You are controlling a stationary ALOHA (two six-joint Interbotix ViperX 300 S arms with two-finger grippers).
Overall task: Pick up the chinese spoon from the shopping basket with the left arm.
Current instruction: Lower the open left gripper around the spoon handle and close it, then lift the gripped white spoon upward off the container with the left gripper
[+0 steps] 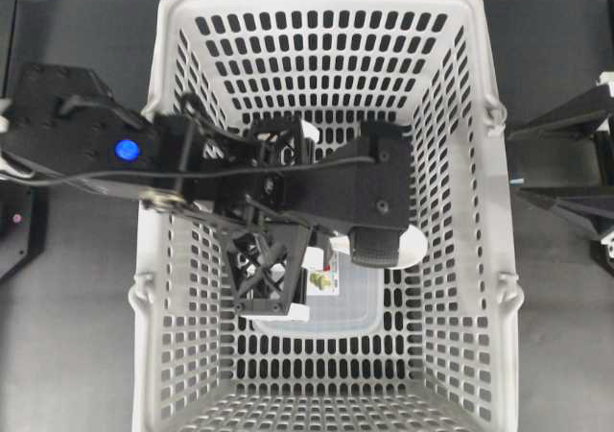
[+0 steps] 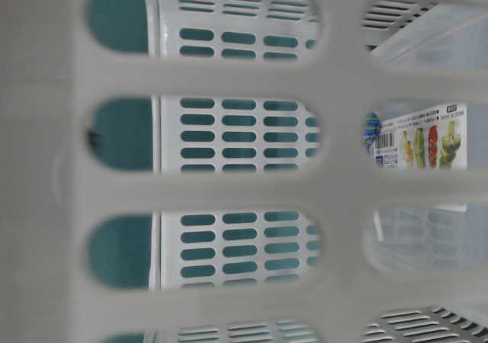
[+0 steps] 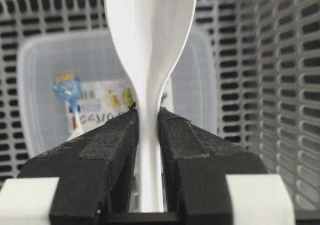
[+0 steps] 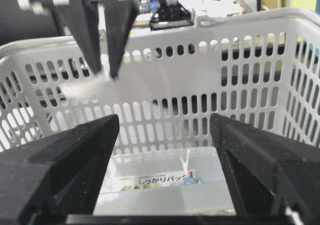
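The left gripper (image 3: 149, 135) was clamped on the chinese spoon (image 3: 150, 50), its two black pads pressed against the sides of the narrow handle, with the handle running between them and the deep white bowl out to one side — so the spoon's long axis lay crosswise to the gripper's own reach. Seen from overhead, the left arm (image 1: 125, 149) reached across the shopping basket (image 1: 499, 221), and only the bowl's rounded end showed past the wrist, toward the basket's right wall. Below it on the basket floor sat a clear lidded container (image 1: 360, 302), apart from the spoon. The right gripper (image 4: 165, 185) stood outside the rim with its jaws wide apart, holding nothing. With the hold already made, what remained looked like a straight lift clear of the rim — the spoon hung within the walls, not yet out.
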